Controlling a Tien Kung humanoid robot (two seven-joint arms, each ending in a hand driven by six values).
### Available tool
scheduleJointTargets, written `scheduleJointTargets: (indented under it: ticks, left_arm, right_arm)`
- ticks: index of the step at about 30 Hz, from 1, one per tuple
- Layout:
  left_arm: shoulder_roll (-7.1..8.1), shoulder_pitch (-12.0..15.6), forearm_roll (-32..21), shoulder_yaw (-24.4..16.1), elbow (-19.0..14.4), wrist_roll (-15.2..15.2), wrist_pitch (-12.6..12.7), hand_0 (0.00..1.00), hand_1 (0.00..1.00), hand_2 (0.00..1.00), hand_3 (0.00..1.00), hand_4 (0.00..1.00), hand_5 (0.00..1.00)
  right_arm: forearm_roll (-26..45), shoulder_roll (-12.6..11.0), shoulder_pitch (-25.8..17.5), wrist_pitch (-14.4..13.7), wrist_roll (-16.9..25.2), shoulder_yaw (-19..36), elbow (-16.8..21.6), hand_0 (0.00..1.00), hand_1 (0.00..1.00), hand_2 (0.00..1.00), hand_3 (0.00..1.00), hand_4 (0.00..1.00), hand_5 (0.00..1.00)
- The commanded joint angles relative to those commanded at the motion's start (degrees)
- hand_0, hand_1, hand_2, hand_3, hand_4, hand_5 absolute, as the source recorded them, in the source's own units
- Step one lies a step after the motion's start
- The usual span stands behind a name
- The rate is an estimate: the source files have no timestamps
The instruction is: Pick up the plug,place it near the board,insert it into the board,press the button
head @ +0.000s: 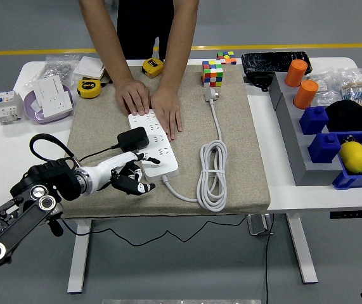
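A black plug (133,138) sits in the white power board (156,151), which lies on the beige mat (238,152). Its thin black cord runs off to the left over the mat. My left hand (132,173) hovers at the board's near left corner, just below the plug. One white finger (132,158) stretches toward the board and the dark fingers hang loosely curled, holding nothing. A person at the far side presses both hands (150,102) flat on the board's far end.
The board's white cable lies coiled (211,172) right of it, ending near a colour cube (212,73). Two yellow tape measures (90,88) lie at the mat's far left. A grey rack (295,133) with orange cylinders, blue bins and a lemon (354,156) stands right.
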Motion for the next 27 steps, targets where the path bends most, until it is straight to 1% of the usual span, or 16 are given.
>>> scheduleJointTargets:
  ticks: [1,2,10,15,20,27]
  left_arm:
    - [0.06,-0.04,0.44,0.02,0.24,0.18,0.01,0.128,0.003,0.166,0.88,0.667,0.002]
    - [0.08,-0.11,0.84,0.04,0.5,0.25,0.14,0.128,0.002,0.175,0.876,0.673,0.002]
    - [-0.26,-0.87,3.34,0.41,1.06,0.78,0.45,0.128,0.002,0.175,0.874,0.673,0.002]
    - [-0.33,-1.53,3.91,1.09,0.9,0.72,0.63,0.128,0.002,0.176,0.868,0.675,0.002]
    - [-0.48,-2.81,6.23,2.11,1.04,0.89,1.04,0.128,0.003,0.176,0.865,0.675,0.002]
    - [-0.77,-3.81,6.34,3.83,1.5,1.47,0.75,0.128,0.003,0.177,0.858,0.674,0.002]
  right_arm:
    - [-0.02,0.01,-0.01,0.0,-0.01,0.05,0.0,0.998,0.794,0.721,0.731,0.998,0.855]
    - [0.03,0.0,-0.01,0.0,0.01,0.0,0.0,0.998,0.794,0.721,0.731,0.998,0.884]
    - [0.09,0.02,0.16,0.02,0.09,-0.06,0.0,0.998,0.794,0.721,0.732,0.998,0.893]
    - [-0.01,-0.04,0.22,0.03,0.01,0.06,0.0,0.998,0.794,0.721,0.731,0.998,0.895]
    - [0.01,-0.04,0.29,0.02,-0.01,0.08,0.0,0.998,0.794,0.721,0.731,0.998,0.896]
    - [0.09,-0.03,0.37,0.03,0.02,-0.01,0.0,0.998,0.794,0.721,0.731,0.998,0.897]
